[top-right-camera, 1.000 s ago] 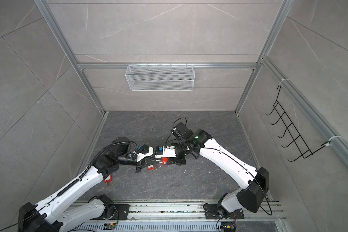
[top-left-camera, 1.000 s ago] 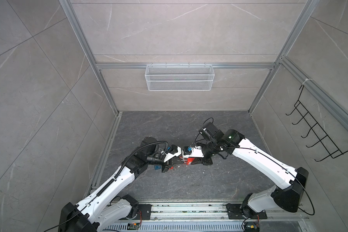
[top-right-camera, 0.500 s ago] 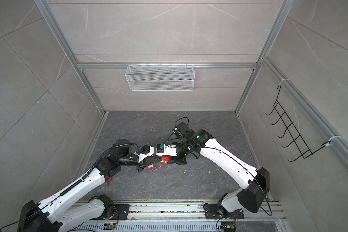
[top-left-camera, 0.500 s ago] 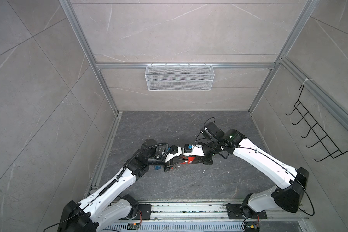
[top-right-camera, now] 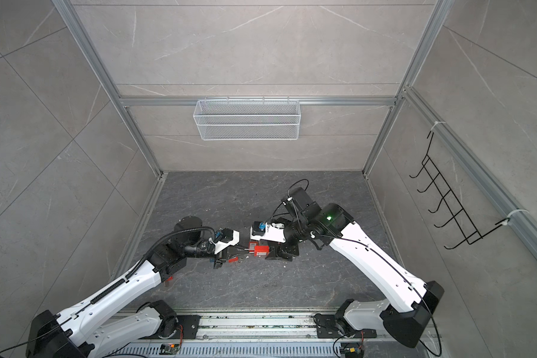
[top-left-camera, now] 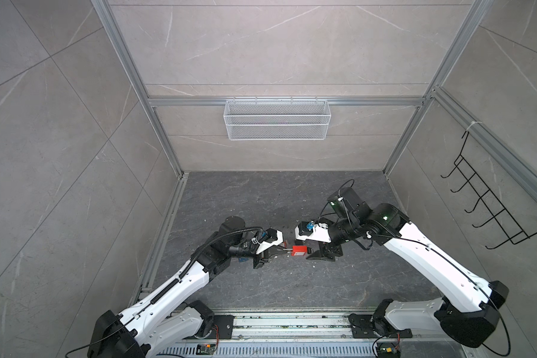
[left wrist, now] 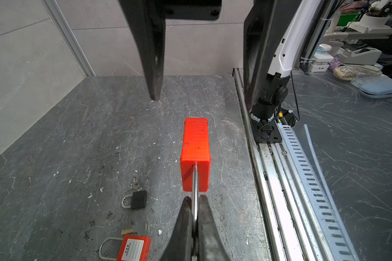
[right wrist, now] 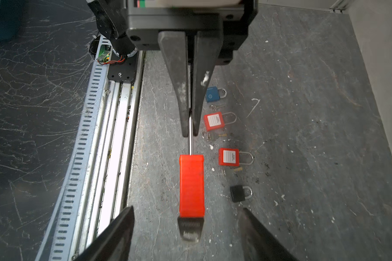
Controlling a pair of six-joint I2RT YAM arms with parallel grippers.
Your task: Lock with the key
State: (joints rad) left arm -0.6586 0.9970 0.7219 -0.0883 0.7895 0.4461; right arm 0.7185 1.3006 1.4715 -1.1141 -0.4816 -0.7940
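Currently | left gripper [left wrist: 194,200] clamps shackle [left wrist: 194,180] of red padlock [left wrist: 196,146], holding it level above table [left wrist: 77,135] so its base faces right arm | right gripper [right wrist: 187,210] spread wide, jaws flanking inserted key [right wrist: 190,228], not touching | likely next: grip, turn.

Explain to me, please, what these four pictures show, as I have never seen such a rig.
Two white robot arms stand on a rail, each ending in a two-fingered gripper. Two pictures look down from overhead, nearly alike; the other two come from a camera on each wrist. The left gripper is shut on the steel shackle of a red padlock, holding it above the grey table. A key sticks in its far end; the right gripper stands open on either side of it. On the table lie a blue padlock, two labelled red padlocks, a black padlock and loose keys.
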